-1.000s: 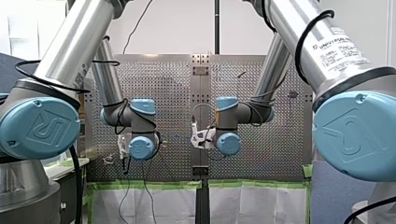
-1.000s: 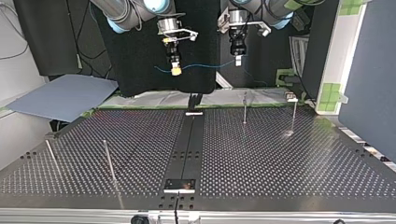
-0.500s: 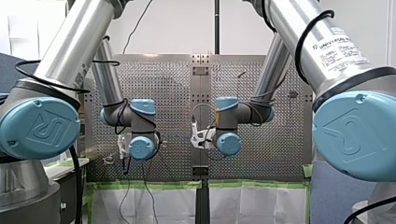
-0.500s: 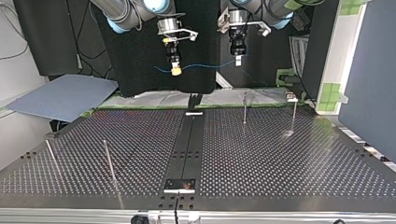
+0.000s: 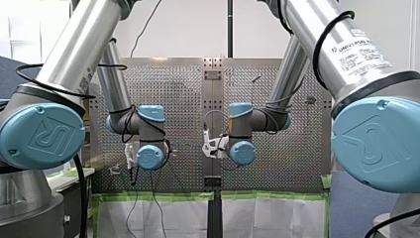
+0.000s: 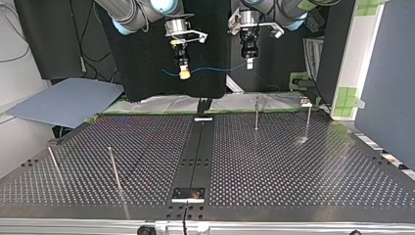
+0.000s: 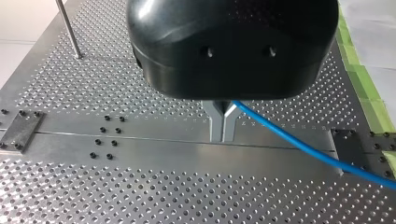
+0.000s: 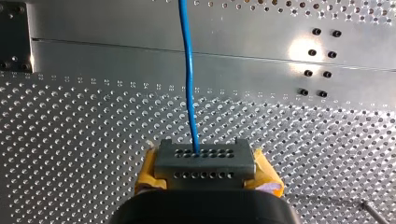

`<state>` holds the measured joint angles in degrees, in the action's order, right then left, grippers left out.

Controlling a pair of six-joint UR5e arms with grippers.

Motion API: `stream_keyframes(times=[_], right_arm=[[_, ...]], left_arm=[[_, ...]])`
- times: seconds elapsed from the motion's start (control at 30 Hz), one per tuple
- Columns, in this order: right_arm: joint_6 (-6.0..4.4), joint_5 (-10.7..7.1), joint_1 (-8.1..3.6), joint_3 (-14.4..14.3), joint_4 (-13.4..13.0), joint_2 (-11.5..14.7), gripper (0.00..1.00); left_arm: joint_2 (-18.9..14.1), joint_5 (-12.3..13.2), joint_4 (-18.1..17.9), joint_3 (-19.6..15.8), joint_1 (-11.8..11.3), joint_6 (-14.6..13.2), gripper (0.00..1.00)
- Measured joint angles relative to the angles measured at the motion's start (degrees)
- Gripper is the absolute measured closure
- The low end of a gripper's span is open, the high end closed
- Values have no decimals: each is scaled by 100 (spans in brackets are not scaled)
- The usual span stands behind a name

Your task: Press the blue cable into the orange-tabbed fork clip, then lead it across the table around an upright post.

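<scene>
Left gripper [image 6: 249,62], at the top view's right, and right gripper [image 6: 184,73], at its left, hang well above the perforated table [image 6: 293,166]. The blue cable [image 6: 215,69] is strung between them in a shallow sag. Several upright posts [image 6: 256,113] stand on the table, but I cannot pick out the orange-tabbed fork clip. The front view shows only the two wrists near each other, fingers hidden. In the left wrist view the metal fingers [image 7: 215,126] are pinched together on the cable, which runs off sideways over the centre plate [image 7: 140,149]. In the right wrist view the yellow pads [image 8: 148,171] clamp the cable, which leads straight ahead. My worry is that, with the span so short, any uneven descent could drag the cable through one grip or let it miss the clip's slot.
</scene>
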<state>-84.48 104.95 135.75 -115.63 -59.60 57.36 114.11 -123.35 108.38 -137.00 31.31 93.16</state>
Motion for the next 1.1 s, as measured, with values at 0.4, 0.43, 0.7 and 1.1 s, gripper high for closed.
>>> stream_keyframes(times=[0.4, 0.43, 0.7, 1.1], right_arm=[[0, 0, 0, 1, 0, 0, 100], [0, 0, 0, 0, 0, 0, 100], [0, 0, 0, 0, 0, 0, 100], [0, 41, -57, -72, 190, -236, 100]], left_arm=[[0, 0, 0, 0, 0, 0, 100], [0, 0, 0, 0, 0, 0, 100], [0, 0, 0, 0, 0, 0, 100], [-7, -8, -8, 0, -7, -17, 100]])
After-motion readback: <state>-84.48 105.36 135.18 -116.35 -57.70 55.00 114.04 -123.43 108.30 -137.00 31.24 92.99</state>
